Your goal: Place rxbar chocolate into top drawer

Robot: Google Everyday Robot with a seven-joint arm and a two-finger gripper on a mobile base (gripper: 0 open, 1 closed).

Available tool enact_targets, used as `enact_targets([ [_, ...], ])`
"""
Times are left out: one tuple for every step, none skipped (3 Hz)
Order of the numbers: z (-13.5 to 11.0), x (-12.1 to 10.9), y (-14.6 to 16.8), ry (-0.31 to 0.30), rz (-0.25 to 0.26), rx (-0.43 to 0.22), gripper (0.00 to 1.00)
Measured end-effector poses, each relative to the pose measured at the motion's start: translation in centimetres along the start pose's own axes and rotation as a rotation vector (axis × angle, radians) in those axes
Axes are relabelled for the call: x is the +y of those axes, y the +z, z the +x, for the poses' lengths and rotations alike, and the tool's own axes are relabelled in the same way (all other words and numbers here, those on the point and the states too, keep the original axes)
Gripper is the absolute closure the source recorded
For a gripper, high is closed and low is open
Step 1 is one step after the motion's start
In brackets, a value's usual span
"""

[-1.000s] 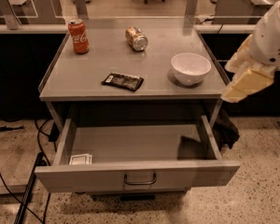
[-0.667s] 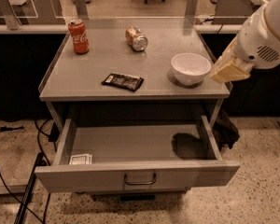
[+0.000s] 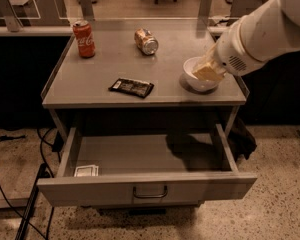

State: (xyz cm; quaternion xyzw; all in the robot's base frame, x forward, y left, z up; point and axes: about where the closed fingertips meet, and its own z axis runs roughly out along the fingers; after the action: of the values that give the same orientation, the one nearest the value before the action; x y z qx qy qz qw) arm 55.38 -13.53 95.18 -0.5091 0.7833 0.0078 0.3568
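Observation:
The rxbar chocolate [image 3: 131, 87], a flat dark wrapper with a pale patch at its left end, lies on the grey cabinet top [image 3: 95, 79] near the front, left of centre. The top drawer [image 3: 145, 186] stands pulled open below, with a bar handle [image 3: 150, 193] at its front centre. My gripper [image 3: 206, 72] comes in from the right on a white arm [image 3: 262, 26], over the white bowl and well to the right of the bar.
A white bowl [image 3: 194, 80] sits at the right of the top, partly behind the gripper. A red cola can [image 3: 84, 39] stands at back left. A tan can [image 3: 146, 41] lies on its side at back centre. A small white packet [image 3: 86, 171] lies in the drawer's front left corner.
The arm and gripper have moved left, from beyond the cabinet's right edge to over the white bowl. The bar and the drawer have not moved.

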Motion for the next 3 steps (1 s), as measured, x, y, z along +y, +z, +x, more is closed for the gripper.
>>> enact_targets([
  [-0.95, -1.03, -0.12, -0.003, 0.043, -0.033, 1.0],
  [-0.94, -1.03, -0.12, -0.002, 0.043, -0.033, 1.0],
  [-0.58, -1.26, 0.5, 0.014, 0.063, -0.026, 1.0],
])
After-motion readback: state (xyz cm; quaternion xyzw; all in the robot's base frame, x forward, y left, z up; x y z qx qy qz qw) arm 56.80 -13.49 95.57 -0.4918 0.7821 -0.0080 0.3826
